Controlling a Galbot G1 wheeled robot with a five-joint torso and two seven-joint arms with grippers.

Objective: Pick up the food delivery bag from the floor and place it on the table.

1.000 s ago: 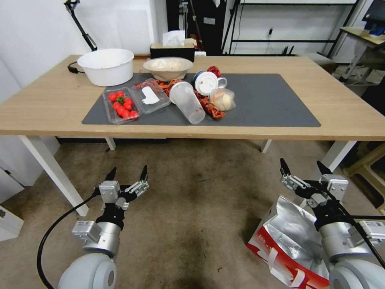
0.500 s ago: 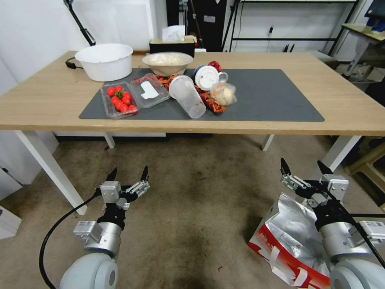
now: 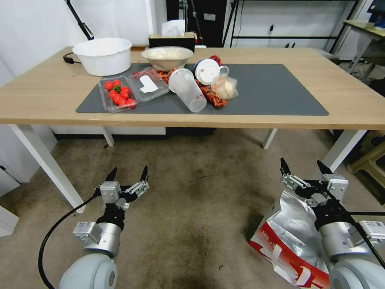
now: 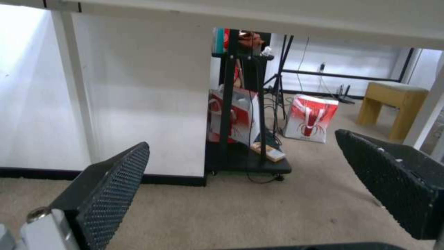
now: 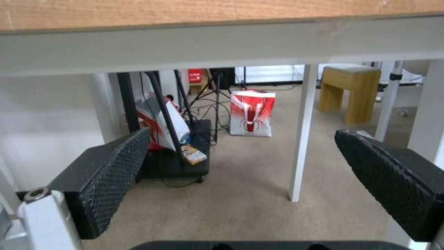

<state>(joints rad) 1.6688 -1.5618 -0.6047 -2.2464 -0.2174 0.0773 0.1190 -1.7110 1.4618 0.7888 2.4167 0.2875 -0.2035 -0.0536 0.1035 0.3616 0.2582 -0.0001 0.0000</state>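
The left gripper (image 4: 240, 194) has its two dark textured fingers (image 4: 116, 187) spread wide at the lower corners, over beige floor (image 4: 240, 215). A table underside (image 4: 277, 17) spans the top edge. A red-and-white bag (image 4: 310, 118) stands right of centre, beside a black stand (image 4: 240, 104).

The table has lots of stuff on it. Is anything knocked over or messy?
Yes. On the table, a clear plastic cup lies tipped on its side on the dark grey mat, with red crayfish shells strewn around it. The food delivery bag sits on the floor by the open right gripper.
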